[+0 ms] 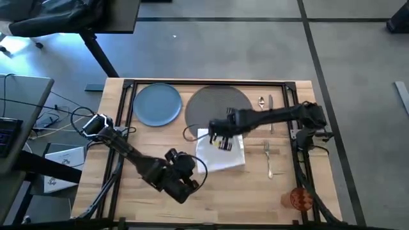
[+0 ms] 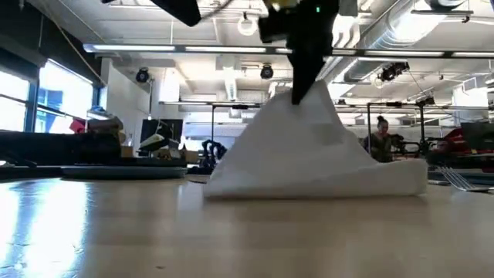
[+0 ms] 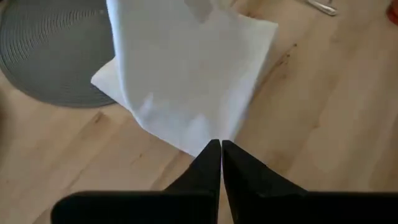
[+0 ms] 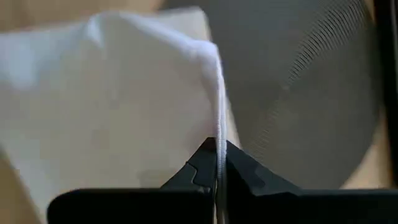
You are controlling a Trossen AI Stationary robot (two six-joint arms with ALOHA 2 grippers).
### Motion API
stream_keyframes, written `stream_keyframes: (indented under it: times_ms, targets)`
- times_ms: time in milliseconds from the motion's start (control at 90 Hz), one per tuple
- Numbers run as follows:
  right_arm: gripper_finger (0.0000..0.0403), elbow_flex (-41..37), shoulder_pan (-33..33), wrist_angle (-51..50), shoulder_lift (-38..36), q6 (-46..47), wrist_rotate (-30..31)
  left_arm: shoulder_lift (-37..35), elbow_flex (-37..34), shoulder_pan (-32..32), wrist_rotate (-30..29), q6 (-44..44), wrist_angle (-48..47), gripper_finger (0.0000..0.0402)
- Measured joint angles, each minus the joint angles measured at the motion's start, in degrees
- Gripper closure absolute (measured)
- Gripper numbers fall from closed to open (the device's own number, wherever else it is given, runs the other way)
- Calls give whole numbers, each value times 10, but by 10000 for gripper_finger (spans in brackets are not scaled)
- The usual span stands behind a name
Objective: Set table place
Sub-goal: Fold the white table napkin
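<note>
A white napkin (image 1: 225, 154) lies on the pale wood table (image 1: 160, 147), just near of the round grey mat (image 1: 217, 105), and is drawn up into a tent (image 2: 309, 147). My right gripper (image 1: 221, 139) is shut on its peak. My left gripper (image 3: 221, 148) is shut and points at the napkin's near corner (image 3: 205, 140). A blue plate (image 1: 156, 104) rests left of the mat. A spoon (image 1: 261, 102), a knife (image 1: 271, 110) and a fork (image 1: 268, 156) lie to the right. An orange cup (image 1: 300, 199) stands at the near right. My right gripper pinches a raised fold of the napkin (image 4: 217, 134) between its two fingers, from above, pointing down. The fold runs on as a ridge away from the fingertips. The peak (image 2: 297, 100) is lifted while the napkin's lower edges (image 2: 309, 189) stay on the table. My left gripper's shut tips stand at the napkin's near corner; whether they touch it, I cannot tell.
A thin black frame (image 1: 211, 82) edges the table. Bare wood (image 1: 243, 198) lies between the napkin and the near edge. A grey desk (image 1: 25, 102) with cables stands off the table's left side.
</note>
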Motion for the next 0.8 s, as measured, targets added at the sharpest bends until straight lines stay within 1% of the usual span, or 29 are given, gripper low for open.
stream_keyframes:
  times_ms: [122, 178, 222, 289, 333, 367, 444, 544, 611, 722, 800]
  targets:
    - [403, -36, -26, 17, 0, -57, -42, 0, 0, 19, 1, -1, 0, 401]
    - [403, -49, -27, 20, 0, -81, -78, 0, 0, 29, 1, -1, 0, 401]
    - [403, -59, -23, 20, 0, -100, -129, 0, 0, 37, 2, 0, 0, 401]
    - [403, -82, -8, 32, -3, -135, -228, 0, 0, 49, 14, 0, -1, 401]
    - [403, -113, 8, 64, -8, -166, -285, 0, 0, 57, 26, 0, -5, 401]
    - [403, -143, 21, 101, -14, -182, -306, 0, 0, 63, 34, 0, -9, 401]
    - [403, -214, 48, 166, -14, -181, -299, 0, 0, 74, 48, 2, -17, 401]
    - [403, -276, 69, 201, -12, -116, -253, 0, 0, 85, 61, 28, -20, 401]
    - [403, -289, 81, 198, -15, -79, -234, 0, 0, 92, 61, 52, -19, 401]
    - [403, -290, 97, 170, -16, -58, -226, 1, -2, 110, 65, 101, -14, 400]
    - [403, -288, 104, 167, -15, -54, -224, 1, -26, 129, 93, 161, 43, 392]
